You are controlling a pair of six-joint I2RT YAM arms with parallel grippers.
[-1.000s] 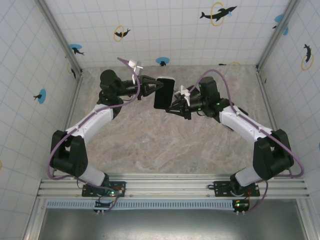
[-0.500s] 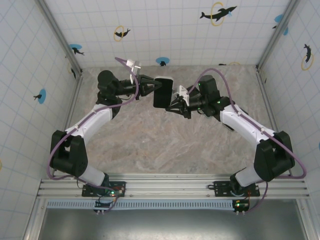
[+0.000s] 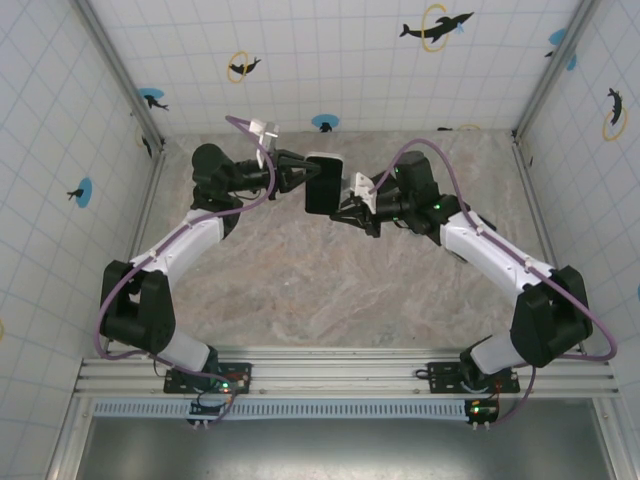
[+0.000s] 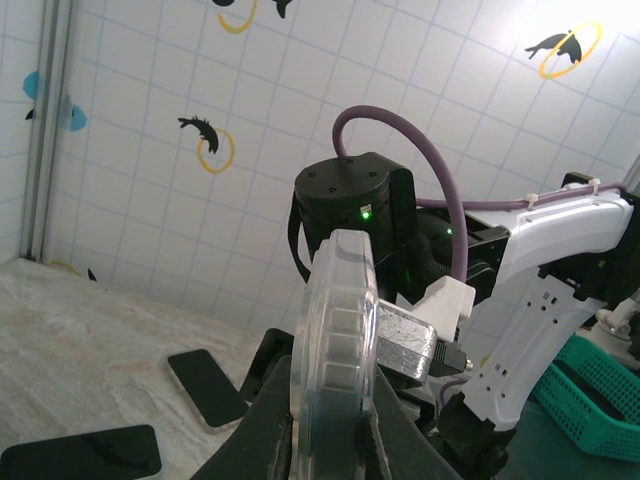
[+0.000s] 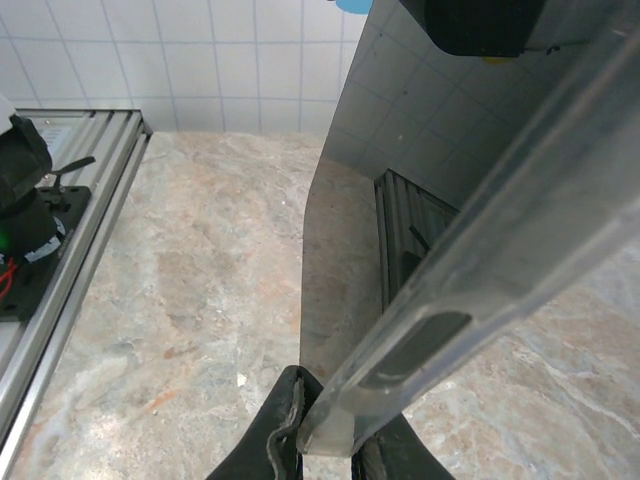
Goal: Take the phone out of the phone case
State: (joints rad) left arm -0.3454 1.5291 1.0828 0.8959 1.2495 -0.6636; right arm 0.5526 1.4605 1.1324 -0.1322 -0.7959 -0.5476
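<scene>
The cased phone (image 3: 322, 183) has shifted slightly left.

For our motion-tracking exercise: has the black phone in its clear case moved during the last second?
Yes. The black phone in its clear case has drifted slightly left, judged against the blue dolphin sticker on the far wall.

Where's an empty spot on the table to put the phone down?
The big bare table patch lies in the middle, bordered by the left arm, the right arm and the near rail. It's crowded at the far middle, where the left gripper and right gripper both clamp the phone case.
</scene>
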